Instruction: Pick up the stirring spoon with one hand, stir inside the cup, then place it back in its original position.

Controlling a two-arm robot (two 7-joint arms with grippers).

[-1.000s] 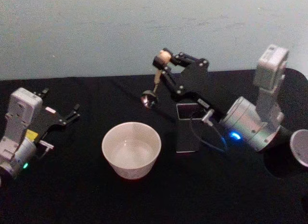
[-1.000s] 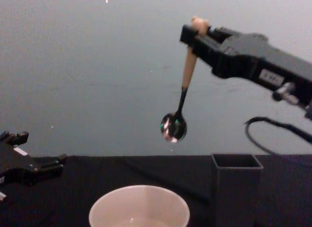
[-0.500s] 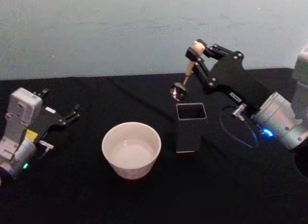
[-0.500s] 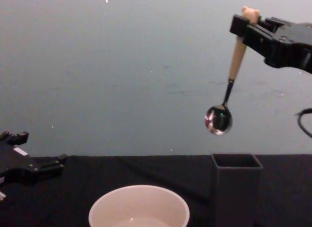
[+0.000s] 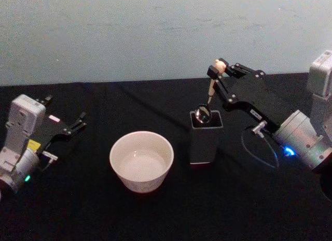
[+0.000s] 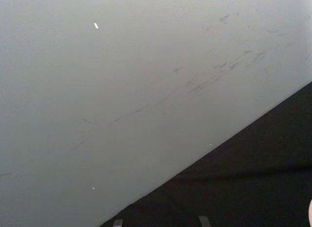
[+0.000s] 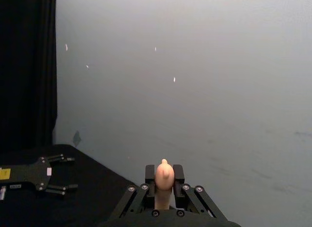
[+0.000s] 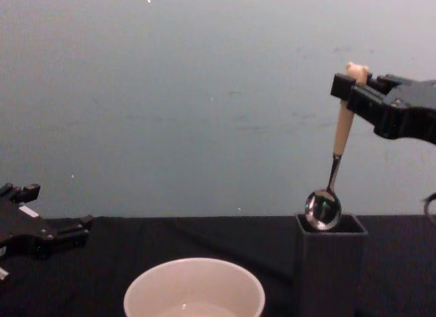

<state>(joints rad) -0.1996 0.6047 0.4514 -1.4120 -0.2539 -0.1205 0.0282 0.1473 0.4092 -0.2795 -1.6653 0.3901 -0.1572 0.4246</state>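
Stirring spoon (image 5: 209, 91): held at the top of its handle by the right gripper (image 5: 217, 71), whose fingers (image 7: 178, 174) are clamped on either side just under the tiny bear head. Hangs below the gripper, bowl downward, slightly tilted with the handle end leaning toward the robot's right. Bowl sits at the mouth of the holder (image 5: 205, 141); in the chest view its lower edge is level with the rim or just inside the opening.
Appearance: beige handle, thin dark metal neck, small round shiny bowl throwing back light.
Holder: tall, dark grey, square-sectioned, thin-walled, upright on the black table (image 5: 155, 215).
Cup (image 5: 140, 182): wide, round, cream-white, just beside the holder on the robot's left, not touching it.
Left gripper (image 5: 66, 109): at the table's left edge, well apart from the cup, fingers spread, nothing between them.
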